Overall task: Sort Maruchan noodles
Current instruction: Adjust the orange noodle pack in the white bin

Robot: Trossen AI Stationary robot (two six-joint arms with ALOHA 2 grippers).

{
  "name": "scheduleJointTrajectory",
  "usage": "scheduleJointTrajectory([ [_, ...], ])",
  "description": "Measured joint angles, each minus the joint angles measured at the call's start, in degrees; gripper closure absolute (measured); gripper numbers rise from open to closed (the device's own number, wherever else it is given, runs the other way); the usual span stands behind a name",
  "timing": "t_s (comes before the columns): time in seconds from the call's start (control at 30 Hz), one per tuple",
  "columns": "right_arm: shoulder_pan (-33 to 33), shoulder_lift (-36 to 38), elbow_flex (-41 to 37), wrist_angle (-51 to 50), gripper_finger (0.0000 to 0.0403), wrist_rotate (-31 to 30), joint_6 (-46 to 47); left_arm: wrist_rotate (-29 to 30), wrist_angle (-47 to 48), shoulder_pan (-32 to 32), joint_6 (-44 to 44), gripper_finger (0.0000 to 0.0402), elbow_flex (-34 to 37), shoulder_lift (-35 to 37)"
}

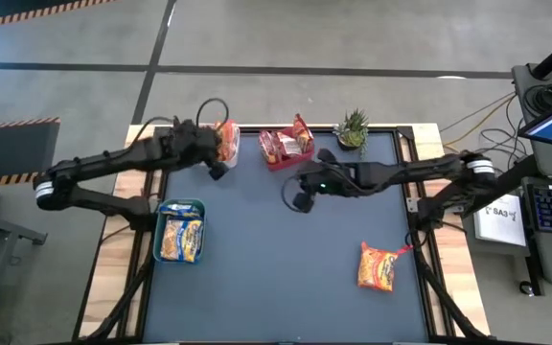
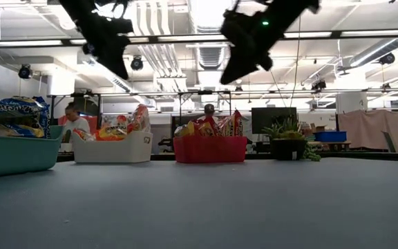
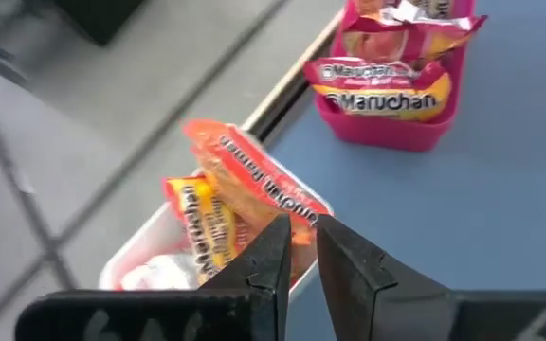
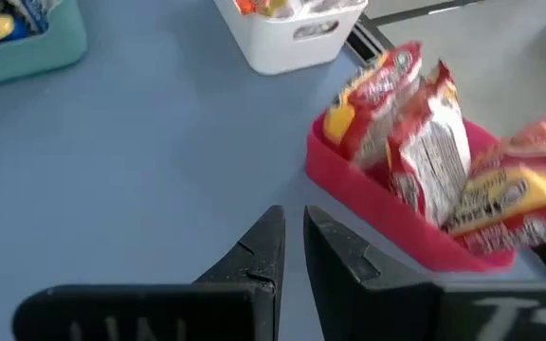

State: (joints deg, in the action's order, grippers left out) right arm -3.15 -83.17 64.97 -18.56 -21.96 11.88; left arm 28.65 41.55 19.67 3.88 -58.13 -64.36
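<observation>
Maruchan noodles [image 1: 376,267] lie partly hidden by cabling; both hands [image 1: 218,171] [image 1: 302,202] nearly closed, empty.

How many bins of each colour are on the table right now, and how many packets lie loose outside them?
White bin: 1
Red bin: 1
Green bin: 1
Loose noodle packet: 1
Total: 4

The table top [image 1: 276,240] is a flat slate blue, edged in pale wood. At the left of the frame a teal bin [image 1: 178,232] holds yellow-and-blue packets [image 1: 181,240]. The white bin [image 1: 226,142] at the upper middle carries orange packets [image 3: 254,185]; the red bin [image 1: 286,151] beside it holds red ones [image 4: 425,133] — white lettering on each. A lone orange packet [image 1: 377,267] lies at the lower right — and the plant [image 1: 352,127] is green.
</observation>
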Motion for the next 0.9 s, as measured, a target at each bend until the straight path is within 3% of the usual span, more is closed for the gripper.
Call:
scheduleJointTrajectory([
  [0.17, 2.08, 6.65, -9.1, 5.59, 0.0369, -0.1, 0.15, -11.9, 1.22, 11.14, -2.21, 0.0364, -2.53, -3.97],
  [0.37, 3.47, 13.06, -16.46, 11.56, 0.0369, -0.06, -0.24, -15.76, 4.79, 22.86, -0.92, 0.0364, -4.37, -10.46],
  [0.5, 3.4, 14.88, -18.37, 11.59, 0.0369, -0.09, -1.02, -16.12, 6.19, 25.99, -0.76, 0.0364, -5.89, -15.22],
  [0.9, 3.4, 14.81, -18.58, 11.33, 0.0369, 2.34, -5.47, -15.72, 12.56, 27.76, -3.45, 0.0352, -16.51, -23.17],
])
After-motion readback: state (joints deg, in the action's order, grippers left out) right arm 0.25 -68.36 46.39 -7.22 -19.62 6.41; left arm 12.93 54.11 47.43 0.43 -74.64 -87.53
